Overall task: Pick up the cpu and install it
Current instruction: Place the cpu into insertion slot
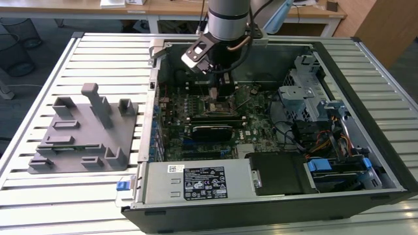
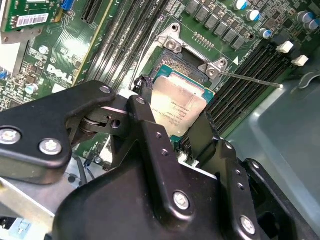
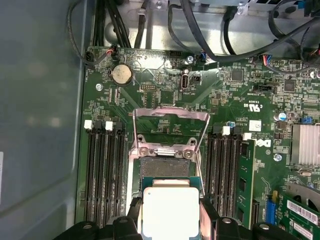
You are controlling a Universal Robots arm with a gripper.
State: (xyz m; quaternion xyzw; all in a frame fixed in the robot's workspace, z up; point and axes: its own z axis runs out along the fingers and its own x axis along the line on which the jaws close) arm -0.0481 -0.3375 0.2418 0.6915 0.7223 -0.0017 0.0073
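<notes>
- Cpu [image 3: 170, 215] is clamped by two opposite edges in the gripper [image 3: 170, 207], one black finger [image 3: 209, 217] on each side. It is a thin square with a flat silvery matte top and a green rim.
- In the second wrist view the cpu [image 2: 177, 105] is over the socket [image 2: 187, 62], overlapping its near part. Cannot tell if it touches the contacts.
- Socket [image 3: 165, 167] is open: a dark fine-grained contact field, part of it bare beyond the cpu's far edge.
- Load plate [image 3: 170, 112], a bright metal frame, is swung back past the socket, so the room above the socket is open.
- Lever [image 2: 250, 80], a thin wire rod, sticks out across the memory slots [image 2: 250, 75].
- Long black ribbed slots run close along both sides of the socket, so the sideways room for the fingers is tight.
- Board [image 3: 150, 75] is green and densely populated; round coin cell [image 3: 121, 75] and black cables [image 3: 200, 30] sit beyond the load plate, well apart from the cpu.
- In the exterior view the gripper [image 1: 214, 95] reaches down from upper centre into the open-topped case [image 1: 261, 215].
- Grey plastic fixture [image 1: 85, 132] with upright posts stands at the exterior view's left on the slatted metal table [image 1: 85, 54], well apart from the gripper.
</notes>
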